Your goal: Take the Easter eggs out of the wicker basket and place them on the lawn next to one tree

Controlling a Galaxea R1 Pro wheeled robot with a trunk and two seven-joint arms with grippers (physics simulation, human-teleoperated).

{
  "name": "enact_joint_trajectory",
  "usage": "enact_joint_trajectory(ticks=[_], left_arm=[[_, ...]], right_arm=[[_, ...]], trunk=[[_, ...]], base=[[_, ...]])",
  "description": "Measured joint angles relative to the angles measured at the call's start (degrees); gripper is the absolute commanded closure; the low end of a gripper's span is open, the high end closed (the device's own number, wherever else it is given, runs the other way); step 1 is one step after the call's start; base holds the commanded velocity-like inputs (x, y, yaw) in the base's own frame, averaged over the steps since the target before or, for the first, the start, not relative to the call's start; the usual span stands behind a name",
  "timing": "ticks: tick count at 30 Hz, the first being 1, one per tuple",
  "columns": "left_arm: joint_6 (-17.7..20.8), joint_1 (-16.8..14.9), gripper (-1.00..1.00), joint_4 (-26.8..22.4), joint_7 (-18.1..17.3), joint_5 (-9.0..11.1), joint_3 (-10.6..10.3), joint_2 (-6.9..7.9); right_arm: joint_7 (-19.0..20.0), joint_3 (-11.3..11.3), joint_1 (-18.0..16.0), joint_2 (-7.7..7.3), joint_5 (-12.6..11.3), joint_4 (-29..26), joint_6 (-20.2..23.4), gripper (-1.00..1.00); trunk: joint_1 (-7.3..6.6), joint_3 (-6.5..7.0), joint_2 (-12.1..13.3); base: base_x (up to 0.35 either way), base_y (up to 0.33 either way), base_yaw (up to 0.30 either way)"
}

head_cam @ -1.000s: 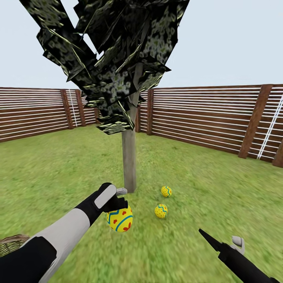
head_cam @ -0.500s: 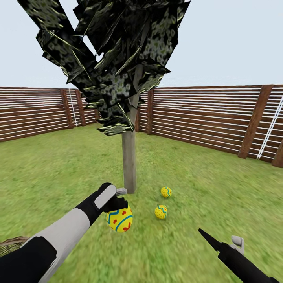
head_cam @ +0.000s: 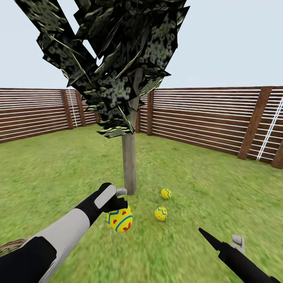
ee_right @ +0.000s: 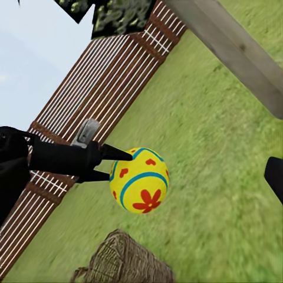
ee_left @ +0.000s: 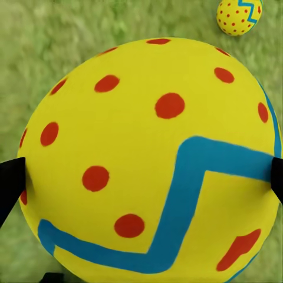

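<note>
Left gripper (head_cam: 118,204) clamped on third egg (head_cam: 119,220) above lawn (head_cam: 204,188); released here, it may roll from tree (head_cam: 129,165); right gripper's (head_cam: 226,241) state unclear.

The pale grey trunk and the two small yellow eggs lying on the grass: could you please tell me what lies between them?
Only bare green lawn separates the trunk from the nearer egg and the farther egg, as the head view shows.

- One Easter egg (head_cam: 120,220), yellow with a blue zigzag band and red marks, is clamped between the fingers of the left tool (head_cam: 116,204) and held above the lawn (head_cam: 196,177).
- Two smaller-looking eggs (head_cam: 160,213) (head_cam: 166,193) are seen lying on the grass beyond the tool, near the tree (head_cam: 129,165).
- The wicker basket (ee_right: 127,259) sits on the lawn behind the tool.
</note>
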Motion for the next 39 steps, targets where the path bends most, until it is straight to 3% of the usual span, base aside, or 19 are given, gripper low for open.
enact_joint_trajectory(ticks=[24, 39], left_arm=[[0.01, 0.00, 1.00, -0.02, 0.00, 0.00, 0.00, 0.01], [-0.02, 0.00, 1.00, -0.22, 0.01, 0.01, 0.00, 0.03]], right_arm=[[-0.81, 0.18, -0.26, -0.14, 0.23, 0.70, 0.16, -1.00], [-0.84, 0.16, -0.50, -0.12, 0.60, 0.79, 0.83, -1.00]], trunk=[[-5.27, 2.65, 9.63], [-5.28, 1.26, 9.64]], base=[[0.000, 0.000, 0.000], [0.000, -0.005, 0.002]])
